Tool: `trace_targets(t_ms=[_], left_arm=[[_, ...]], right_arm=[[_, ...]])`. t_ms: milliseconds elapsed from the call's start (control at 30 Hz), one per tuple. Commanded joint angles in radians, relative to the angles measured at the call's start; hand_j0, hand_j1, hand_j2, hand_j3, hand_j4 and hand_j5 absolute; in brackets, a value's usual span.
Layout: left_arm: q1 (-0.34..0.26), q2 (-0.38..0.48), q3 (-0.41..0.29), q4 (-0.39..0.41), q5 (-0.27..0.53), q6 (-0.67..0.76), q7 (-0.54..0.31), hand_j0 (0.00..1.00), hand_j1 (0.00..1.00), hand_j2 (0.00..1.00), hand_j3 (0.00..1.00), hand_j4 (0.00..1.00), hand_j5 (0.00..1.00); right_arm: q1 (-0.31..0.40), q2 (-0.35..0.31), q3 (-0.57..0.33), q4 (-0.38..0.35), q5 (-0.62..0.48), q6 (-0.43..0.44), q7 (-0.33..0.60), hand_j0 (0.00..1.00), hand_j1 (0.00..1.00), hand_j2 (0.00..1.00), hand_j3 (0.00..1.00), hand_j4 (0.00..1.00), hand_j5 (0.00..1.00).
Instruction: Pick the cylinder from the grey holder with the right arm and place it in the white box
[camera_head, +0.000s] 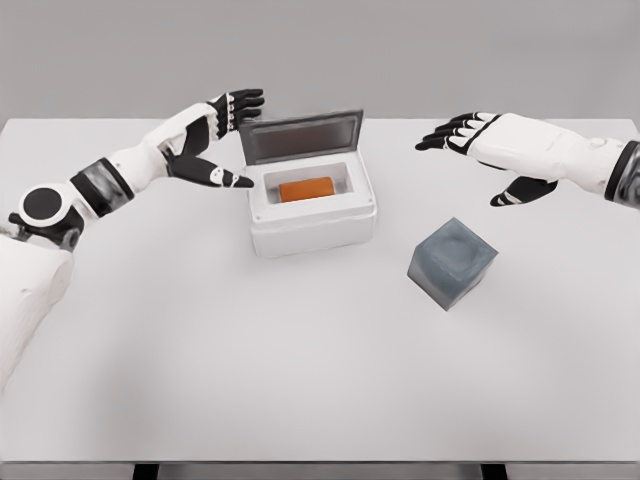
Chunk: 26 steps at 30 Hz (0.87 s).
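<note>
Across the wide white tabletop (300, 380) only the grey holder sits well apart from my arms. Near its middle stands the white box (312, 215) with its grey lid raised, and the orange cylinder (307, 189) lies inside it. To its right rests the grey cube-shaped holder (452, 262), tilted. My right hand (480, 140) hovers above the table with fingers spread, holding nothing. My left hand (215, 140), spread too, is just beside the box's left edge.

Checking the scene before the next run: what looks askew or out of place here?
The grey holder sits turned at an angle to the table edges. Otherwise nothing stands out: the orange cylinder lies inside the open white box.
</note>
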Motion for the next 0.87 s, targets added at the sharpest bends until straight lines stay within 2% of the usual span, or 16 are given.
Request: trace_targets(t_ms=[0, 133, 300, 367, 433, 500, 533, 600, 833], left_arm=[[0.002, 0.01, 0.001, -0.02, 0.009, 0.0, 0.0, 1.0, 1.0, 1.0, 1.0, 1.0, 1.0], [0.008, 0.038, 0.004, -0.036, 0.021, -0.002, 0.0, 1.0, 1.0, 1.0, 1.0, 1.0, 1.0], [0.037, 0.14, 0.007, -0.122, 0.107, -0.002, 0.0, 1.0, 1.0, 1.0, 1.0, 1.0, 1.0], [0.061, 0.192, 0.01, -0.17, 0.13, -0.009, 0.0, 1.0, 1.0, 1.0, 1.0, 1.0, 1.0], [0.107, 0.246, 0.036, -0.223, 0.13, -0.106, 0.0, 1.0, 1.0, 1.0, 1.0, 1.0, 1.0], [0.169, 0.321, 0.061, -0.277, 0.132, -0.193, 0.0, 1.0, 1.0, 1.0, 1.0, 1.0, 1.0], [0.221, 0.352, 0.076, -0.311, 0.132, -0.195, 0.0, 1.0, 1.0, 1.0, 1.0, 1.0, 1.0], [0.265, 0.389, 0.089, -0.342, 0.132, -0.198, 0.0, 1.0, 1.0, 1.0, 1.0, 1.0, 1.0], [0.291, 0.404, 0.098, -0.343, 0.13, -0.199, 0.0, 1.0, 1.0, 1.0, 1.0, 1.0, 1.0]], right_arm=[[0.0, -0.002, 0.0, 0.0, -0.004, 0.002, 0.0, 1.0, 1.0, 1.0, 1.0, 1.0, 1.0], [0.002, -0.005, 0.0, 0.0, -0.004, 0.001, 0.0, 1.0, 1.0, 1.0, 1.0, 1.0, 1.0], [0.002, -0.005, 0.0, 0.0, -0.004, 0.001, 0.0, 1.0, 1.0, 1.0, 1.0, 1.0, 1.0], [0.003, -0.005, 0.0, 0.0, -0.004, 0.001, 0.0, 1.0, 1.0, 1.0, 1.0, 1.0, 1.0], [0.003, -0.005, 0.0, 0.0, -0.004, 0.001, 0.0, 1.0, 1.0, 1.0, 1.0, 1.0, 1.0], [0.003, -0.004, 0.0, 0.0, -0.004, 0.001, 0.0, 1.0, 1.0, 1.0, 1.0, 1.0, 1.0], [0.003, -0.004, 0.0, 0.0, -0.004, 0.001, 0.0, 1.0, 1.0, 1.0, 1.0, 1.0, 1.0], [0.003, -0.005, 0.0, 0.0, -0.004, 0.001, 0.0, 1.0, 1.0, 1.0, 1.0, 1.0, 1.0], [0.003, -0.007, 0.0, 0.0, -0.004, 0.001, 0.0, 1.0, 1.0, 1.0, 1.0, 1.0, 1.0]])
